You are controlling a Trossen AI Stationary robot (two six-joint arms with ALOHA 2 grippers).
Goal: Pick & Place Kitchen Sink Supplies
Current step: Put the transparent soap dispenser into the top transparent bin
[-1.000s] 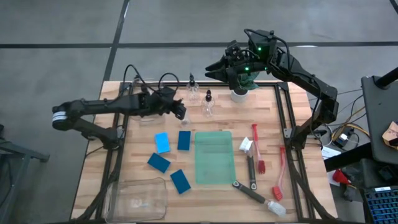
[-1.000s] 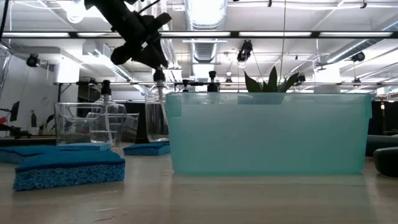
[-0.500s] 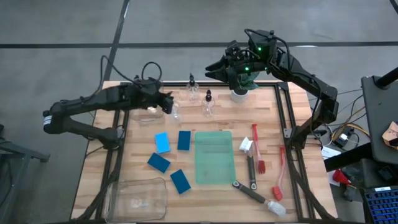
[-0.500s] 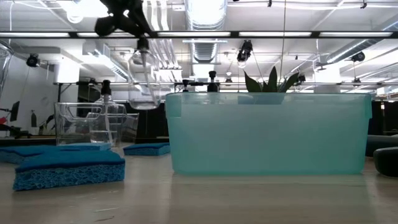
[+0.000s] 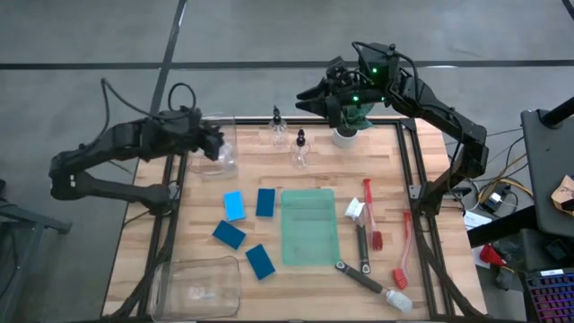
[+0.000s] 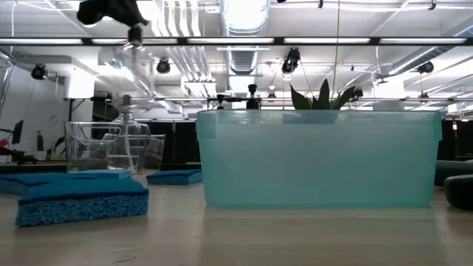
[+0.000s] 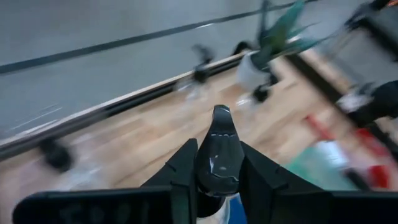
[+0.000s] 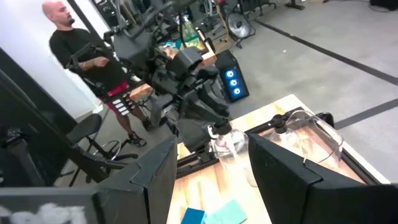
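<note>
My left gripper [image 5: 213, 144] hangs over the table's far left part, shut on a small clear bottle [image 6: 139, 60] with a black top. Two more clear bottles [image 5: 276, 135] [image 5: 300, 152] stand on their bases near the far edge. Another bottle [image 6: 126, 144] shows at a clear bin [image 6: 85, 148]. Several blue sponges [image 5: 233, 205] [image 5: 259, 261] lie flat left of the green bin [image 5: 309, 226]. Red and black brushes [image 5: 368, 211] [image 5: 404, 256] lie to its right. My right gripper [image 8: 211, 155] is open, held high by the potted plant [image 5: 345, 135]. My left gripper pinches the bottle's black top [image 7: 217, 146] between its two fingers [image 7: 180, 171], coming from the table's left. The clear body [image 5: 227, 158] hangs below the fingers, a little tilted and lifted clear of the table.
A second clear bin [image 5: 202, 287] sits at the near left corner. The plant in its white pot stands at the far edge under my right arm. A person [image 8: 93, 59] stands in the room beyond the table's left side.
My left gripper has moved toward the table's left edge and upward, away from the two standing bottles, carrying the bottle with it. The bottle has stayed hanging in the hold and now sits higher and farther left. My right arm has kept still.
</note>
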